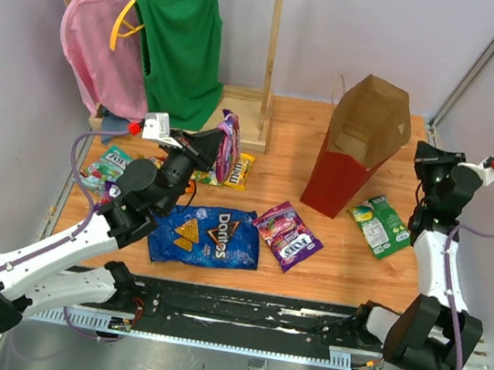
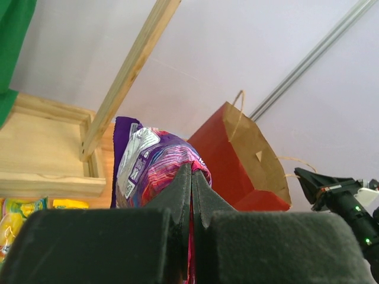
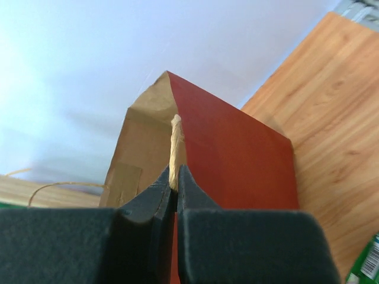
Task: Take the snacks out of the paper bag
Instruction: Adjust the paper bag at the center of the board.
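on the left, the left gripper (image 2: 191,177) is clenched on the top edge of a purple packet (image 2: 155,155), holding it upright over the bench (image 1: 327,272), close to the wooden rack base (image 1: 253,112). the grip takes only a thin, slick edge, so the packet could slide out and drop onto the yellow pack (image 1: 241,170) just beside it.

to the right, the paper bag (image 1: 337,187) stands tilted with its mouth open. the right gripper (image 3: 176,177) is pinched shut on the bag's thin paper handle. a hard pull there could tear the paper, or tip the light bag onto the green packet (image 1: 382,225) lying by its foot. the bottom of the bag is hidden, so i cannot tell if anything is left inside.

materials, left to right:
- the held packet is glossy, crinkled film.
- the blue doritos bag (image 1: 206,236) lies flat, puffy and likely slippery.
- a second purple packet (image 1: 288,235) lies flat beside it.
- the paper bag is boxy and creased, red outside and matte brown inside.
- the bench is smooth wood grain.
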